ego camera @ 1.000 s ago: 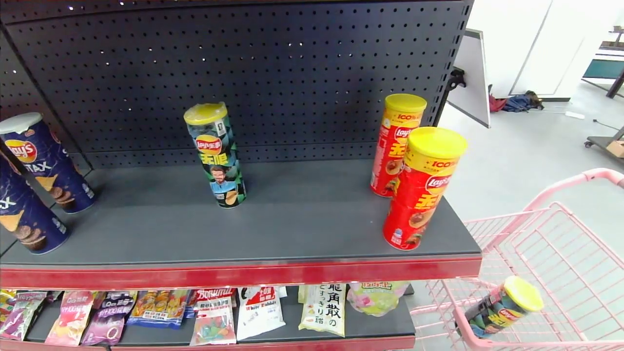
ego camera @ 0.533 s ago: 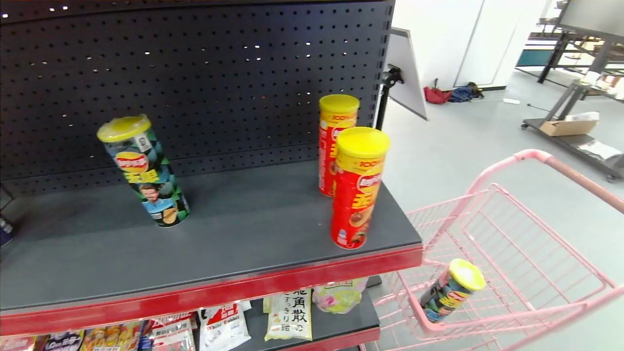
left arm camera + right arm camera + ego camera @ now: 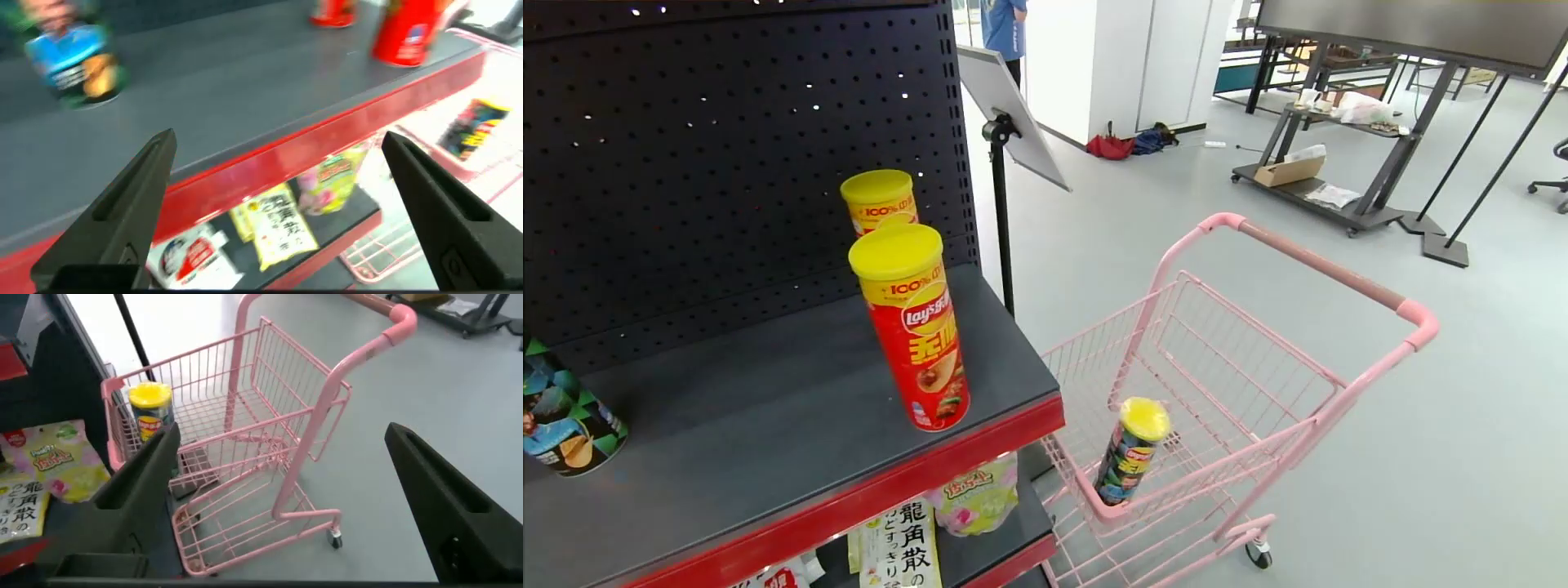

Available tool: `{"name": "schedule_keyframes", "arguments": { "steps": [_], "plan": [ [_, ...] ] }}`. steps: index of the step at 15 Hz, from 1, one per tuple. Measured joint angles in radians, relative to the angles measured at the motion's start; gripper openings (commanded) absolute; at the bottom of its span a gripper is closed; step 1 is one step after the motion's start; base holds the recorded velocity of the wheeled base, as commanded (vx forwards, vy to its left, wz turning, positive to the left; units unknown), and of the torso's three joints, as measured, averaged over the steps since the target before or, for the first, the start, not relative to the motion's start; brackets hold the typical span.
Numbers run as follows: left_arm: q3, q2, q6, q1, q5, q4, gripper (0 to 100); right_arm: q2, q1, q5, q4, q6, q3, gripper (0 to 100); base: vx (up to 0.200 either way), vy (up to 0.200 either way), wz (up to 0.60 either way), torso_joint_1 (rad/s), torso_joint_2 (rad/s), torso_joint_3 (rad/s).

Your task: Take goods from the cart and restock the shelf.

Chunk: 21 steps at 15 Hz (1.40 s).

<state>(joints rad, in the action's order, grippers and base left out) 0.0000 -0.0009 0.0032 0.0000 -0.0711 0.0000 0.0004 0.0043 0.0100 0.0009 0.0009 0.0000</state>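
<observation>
**One can left to restock**

On the shelf (image 3: 768,408) stand a green-patterned chip can (image 3: 564,425) and two red chip cans (image 3: 915,327). Right of it, the pink cart (image 3: 1323,268) holds one last can (image 3: 1131,449). Both the left gripper (image 3: 278,139) and right gripper (image 3: 282,429) gape open, empty.

High head, low wrists, shared cart (image 3: 1307,260)

Cut off by the head view's left edge: green-patterned can (image 3: 564,425) on the shelf (image 3: 768,408). Half hidden behind front red can (image 3: 915,327): rear red can (image 3: 880,200). Tucked partly under the shelf's red lip: snack bags (image 3: 907,543). Blurred across the left wrist view, print unreadable.
</observation>
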Motion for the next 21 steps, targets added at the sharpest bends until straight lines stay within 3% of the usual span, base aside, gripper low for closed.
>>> {"name": "schedule_keyframes", "arguments": {
  "steps": [9, 21],
  "plan": [
    [0.000, 0.000, 0.000, 0.000, 0.000, 0.000, 100, 0.000, 0.001, -0.001, 0.000, -0.001, 0.000, 100, 0.000, 0.000, 0.00, -0.102, 0.26, 0.153],
    [0.000, 0.000, 0.000, 0.000, 0.001, 0.000, 100, 0.000, 0.000, -0.001, 0.000, -0.001, 0.000, 100, 0.000, 0.000, 0.00, -0.149, 0.42, 0.268]
  ]
}}
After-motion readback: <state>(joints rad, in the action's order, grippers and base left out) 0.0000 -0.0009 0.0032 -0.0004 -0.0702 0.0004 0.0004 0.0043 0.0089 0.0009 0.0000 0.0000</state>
